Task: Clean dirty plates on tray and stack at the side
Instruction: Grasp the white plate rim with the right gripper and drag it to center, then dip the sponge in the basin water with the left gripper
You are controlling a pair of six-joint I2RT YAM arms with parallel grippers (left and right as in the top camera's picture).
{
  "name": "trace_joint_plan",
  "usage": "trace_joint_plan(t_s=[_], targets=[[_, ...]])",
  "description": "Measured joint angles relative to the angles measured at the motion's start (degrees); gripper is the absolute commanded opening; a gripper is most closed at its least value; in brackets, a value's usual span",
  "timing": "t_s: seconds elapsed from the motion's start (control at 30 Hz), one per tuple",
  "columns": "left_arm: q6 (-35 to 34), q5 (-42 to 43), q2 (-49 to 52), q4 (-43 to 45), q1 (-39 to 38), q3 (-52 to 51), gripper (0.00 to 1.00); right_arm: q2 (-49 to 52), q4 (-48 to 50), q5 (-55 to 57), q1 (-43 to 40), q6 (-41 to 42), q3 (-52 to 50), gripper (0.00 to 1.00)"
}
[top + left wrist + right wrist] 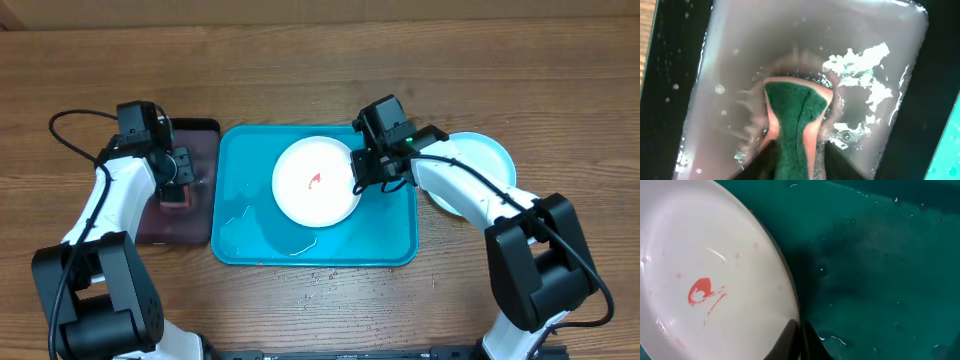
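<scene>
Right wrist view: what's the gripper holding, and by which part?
The white plate, by its rim, pinched in the right gripper.

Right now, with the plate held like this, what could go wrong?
1. The right gripper pinches the white plate only by its thin rim; it may slip out on the wet tray.
2. The light blue plate lies partly under the right arm and could get knocked.

all i get of the room from here is the bench [300, 60]: brown wood, grain running left to right, long seams between the boards. a paler strip runs along its far edge in the overhead view. the light is soft and even. a sliver of the same wood shows top left in the left wrist view.
</scene>
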Motion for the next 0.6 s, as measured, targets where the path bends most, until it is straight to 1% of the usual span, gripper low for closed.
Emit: trace_joint_plan(t_s=[0.17,0.3,0.37,0.4,0.47,0.6], targets=[[-0.13,-0.02,0.44,0.0,0.0,0.0,0.47,0.0,0.28,0.33,0.57,0.02,0.0,0.04],[-0.13,-0.04,1.84,0.09,0.0,0.0,0.45,0.0,0.31,0.48,0.57,0.0,0.0,0.04],[-0.17,-0.31,3.08,0.04,0.0,0.0,0.36,0.0,0.35,0.52,0.57,-0.02,0.0,0.04],[-0.13,-0.5,3.56,0.04,0.0,0.0,0.27,0.0,0.33,0.57,0.57,0.0,0.0,0.04],[-0.07,-1.38,4.85,-0.02,0.0,0.0,0.04,0.0,0.31,0.68,0.57,0.0,0.0,0.04],[-0.61,-2.49,5.88,0.09,0.04,0.02,0.04,0.0,0.24,0.7,0.57,0.0,0.0,0.04]])
